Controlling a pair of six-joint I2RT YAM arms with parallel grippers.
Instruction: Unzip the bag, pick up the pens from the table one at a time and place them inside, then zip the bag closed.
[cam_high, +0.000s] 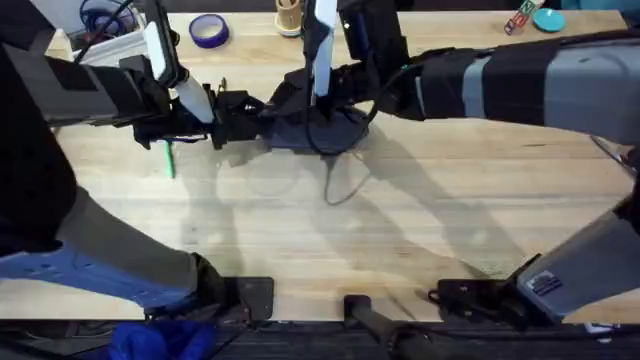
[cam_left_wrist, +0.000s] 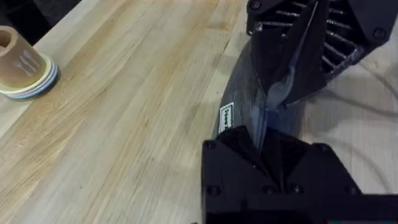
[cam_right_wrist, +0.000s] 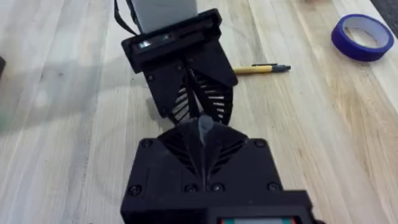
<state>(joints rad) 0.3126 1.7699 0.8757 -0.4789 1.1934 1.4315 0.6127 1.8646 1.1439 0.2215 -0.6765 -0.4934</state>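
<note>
1. Pinching the bag (cam_high: 318, 128) at its left end, the two arms meet over the far middle of the worktop (cam_high: 400, 230), the left reaching in from the left and the right from the right.
2. The left pincer (cam_left_wrist: 266, 140) is clamped narrow on the pouch's near end; its wrist view shows the blue-grey fabric running away between its fingers, a small white label on the side.
3. The right pincer (cam_right_wrist: 203, 138) is likewise closed down on a thin fold of fabric (or possibly the zip tab, I cannot tell which), facing the left pincer almost nose to nose.
4. One pen, the yellow one (cam_right_wrist: 262, 68), lies flat on the worktop just past the left pincer, apart from the bag.
5. The green pen (cam_high: 168, 158) lies near the left arm, well apart from the bag, partly under the arm's dark frame.
6. Both pens being outside, I judge the step in hand to be the unzipping; whether the zip has opened at all is hidden by the pincers.
7. Next, I reckon, the right pincer must let go, and then the left one too.
8. A roll of blue tape (cam_high: 208, 30) sits at the far edge, out of the way.
</note>
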